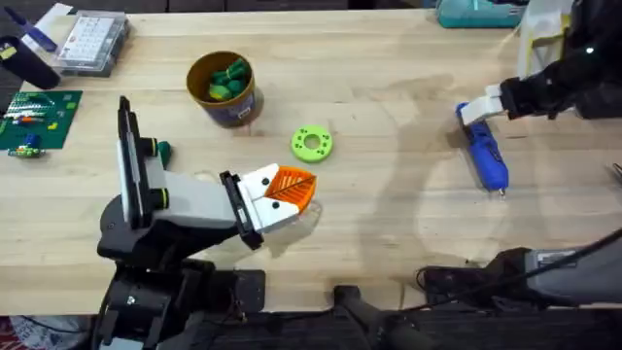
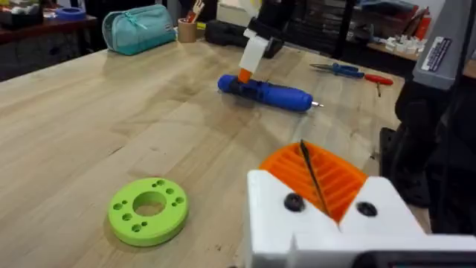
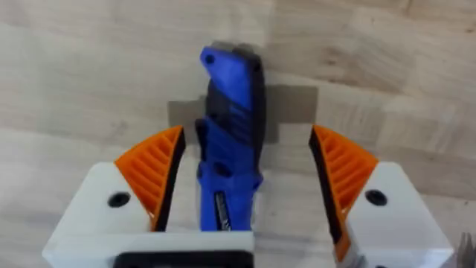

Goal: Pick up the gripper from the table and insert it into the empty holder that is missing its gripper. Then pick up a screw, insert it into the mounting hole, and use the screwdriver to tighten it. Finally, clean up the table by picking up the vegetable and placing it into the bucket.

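Closest under my overhead camera sits my own left arm (image 1: 190,201) on its black jointed base, with its small white gripper with orange ribbed fingers (image 1: 282,194) shut at its end. My left gripper (image 2: 312,175) has its orange pads pressed flat together, holding nothing, hovering over the wooden table (image 1: 389,214) near the lime-green flat ring (image 2: 147,211).

Over on my right, the bright blue pen-shaped screwdriver (image 1: 484,156) lies flat on the table, metal tip pointing toward the arms' bases. My right gripper (image 3: 245,175) is down over its butt end with the jaws spread wide; the blue barrel runs between the two orange pads (image 3: 152,171), with a gap on each side, so nothing is clamped. I read this as either a grasp or a release.

Dark-green pieces (image 1: 228,83) lie inside the yellow round bucket (image 1: 225,92), well apart from the screwdriver.
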Tool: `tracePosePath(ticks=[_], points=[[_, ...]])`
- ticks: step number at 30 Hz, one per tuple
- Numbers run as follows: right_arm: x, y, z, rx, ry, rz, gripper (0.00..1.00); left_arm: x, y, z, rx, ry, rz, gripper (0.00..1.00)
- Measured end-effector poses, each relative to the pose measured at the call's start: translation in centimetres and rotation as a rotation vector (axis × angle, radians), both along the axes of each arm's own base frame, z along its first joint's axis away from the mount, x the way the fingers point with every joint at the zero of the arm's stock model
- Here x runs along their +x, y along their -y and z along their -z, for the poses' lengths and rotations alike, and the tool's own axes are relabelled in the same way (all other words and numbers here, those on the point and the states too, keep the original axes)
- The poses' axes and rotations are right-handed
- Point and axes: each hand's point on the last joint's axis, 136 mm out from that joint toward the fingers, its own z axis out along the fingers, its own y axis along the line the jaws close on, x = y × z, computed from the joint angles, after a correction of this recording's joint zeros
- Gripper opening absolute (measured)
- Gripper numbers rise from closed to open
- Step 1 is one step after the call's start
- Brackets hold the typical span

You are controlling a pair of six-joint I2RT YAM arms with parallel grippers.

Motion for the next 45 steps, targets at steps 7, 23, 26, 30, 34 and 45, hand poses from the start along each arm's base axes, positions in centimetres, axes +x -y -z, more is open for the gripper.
tracePosePath(ticks=[7,23,26,30,34,45], points=[[1.3,0.3,1.8,0.001,0.001,-0.004,0.978,0.0,0.0,0.0,0.0,0.0,0.0,0.019],[0.6,-0.9,5.1,-0.025,0.015,-0.061,0.978,0.0,0.0,0.0,0.0,0.0,0.0,0.019],[0.7,-0.9,5.1,-0.025,0.019,-0.061,0.978,0.0,0.0,0.0,0.0,0.0,0.0,0.019],[1.0,-0.9,5.0,-0.026,0.031,-0.072,0.73,0.0,0.0,0.0,0.0,0.0,0.0,0.019],[1.4,-0.8,5.1,-0.033,0.048,-0.074,0.122,0.0,0.0,0.0,0.0,0.0,0.0,0.019],[1.1,-0.9,5.2,-0.031,0.038,-0.08,0.027,0.0,0.0,0.0,0.0,0.0,0.0,0.019]])
